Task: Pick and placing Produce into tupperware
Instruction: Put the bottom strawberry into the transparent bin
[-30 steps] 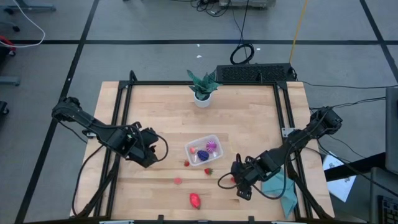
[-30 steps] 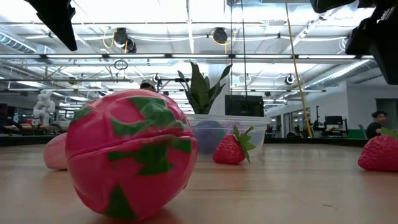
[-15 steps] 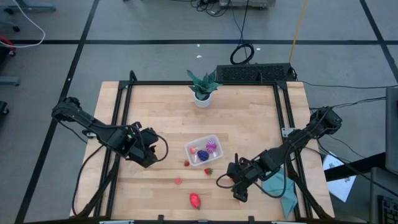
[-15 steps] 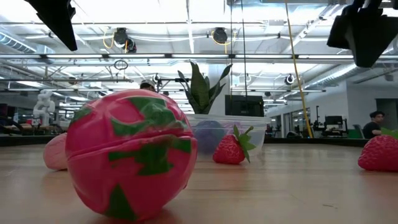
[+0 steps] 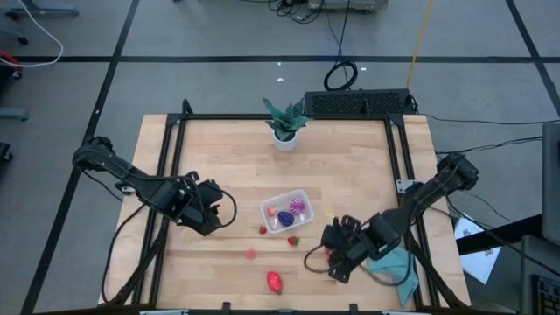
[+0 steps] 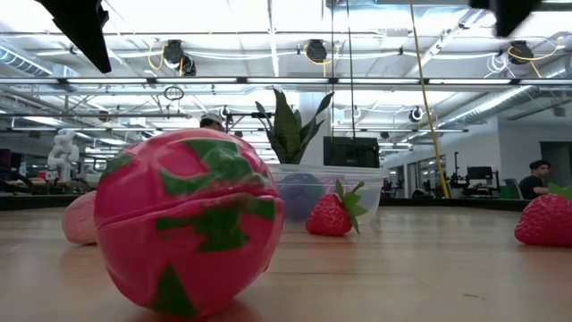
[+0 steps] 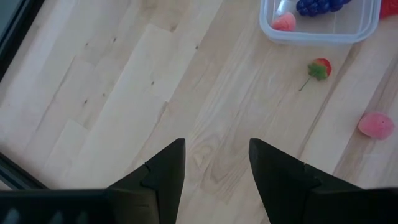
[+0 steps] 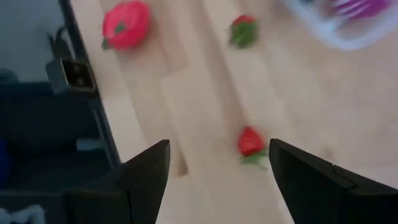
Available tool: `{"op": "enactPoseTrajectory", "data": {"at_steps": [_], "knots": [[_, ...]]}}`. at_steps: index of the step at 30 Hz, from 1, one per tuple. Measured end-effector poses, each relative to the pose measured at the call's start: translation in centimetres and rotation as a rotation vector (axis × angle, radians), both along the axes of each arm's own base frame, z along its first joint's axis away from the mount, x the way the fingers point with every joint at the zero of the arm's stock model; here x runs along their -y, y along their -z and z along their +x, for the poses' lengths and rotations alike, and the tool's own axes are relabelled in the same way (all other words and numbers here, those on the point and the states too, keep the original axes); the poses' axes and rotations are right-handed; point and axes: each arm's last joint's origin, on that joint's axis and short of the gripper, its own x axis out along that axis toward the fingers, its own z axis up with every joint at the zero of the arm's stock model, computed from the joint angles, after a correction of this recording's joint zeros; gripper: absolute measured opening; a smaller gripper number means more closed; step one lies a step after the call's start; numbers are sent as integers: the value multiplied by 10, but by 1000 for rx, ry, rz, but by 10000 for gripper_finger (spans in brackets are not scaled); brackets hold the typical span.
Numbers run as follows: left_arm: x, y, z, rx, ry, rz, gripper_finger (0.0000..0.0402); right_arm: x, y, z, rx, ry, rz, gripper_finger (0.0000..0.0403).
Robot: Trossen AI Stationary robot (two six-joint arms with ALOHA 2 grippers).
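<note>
Lying near the middle of the wooden table [image 5: 350, 166]: the tupperware [image 5: 285, 211], clear and rectangular, long axis running diagonally across the boards. Inside it: a purple fruit [image 5: 300, 206], a darker purple fruit [image 5: 286, 217] and a small pink fruit [image 5: 272, 210].

Loose produce on the table:
- small strawberry [image 5: 262, 229], just beside the container;
- strawberry [image 5: 293, 241], leafy stem outward;
- pale pink piece [image 5: 250, 255];
- large pink-and-green fruit [image 5: 276, 281] near the front edge, long axis roughly front to back;
- strawberry [image 8: 250, 142] ahead of the right gripper [image 8: 217, 165].

Right gripper: fingers spread wide, empty.
Left gripper [image 7: 214, 162]: fingers apart, empty, over bare wood left of the container.

Surroundings: potted plant [image 5: 285, 121] at the far edge; teal cloth [image 5: 398, 265]; open hall with ceiling beams.
</note>
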Motion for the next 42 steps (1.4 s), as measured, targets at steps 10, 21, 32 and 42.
{"op": "enactPoseTrajectory", "data": {"at_steps": [10, 21, 32, 42], "knots": [[0, 0, 0, 2, -1, -1, 184, -5, 40, 0, -290, 48, -111, 263], [0, 0, 0, 6, -8, -4, 184, -5, 35, 3, -242, 9, -86, 263], [0, 0, 0, 6, -9, -4, 184, -9, 33, 14, -136, -157, -74, 263], [0, 0, 0, 2, 2, 0, 184, -9, 32, 19, -94, -161, -52, 263]]}}
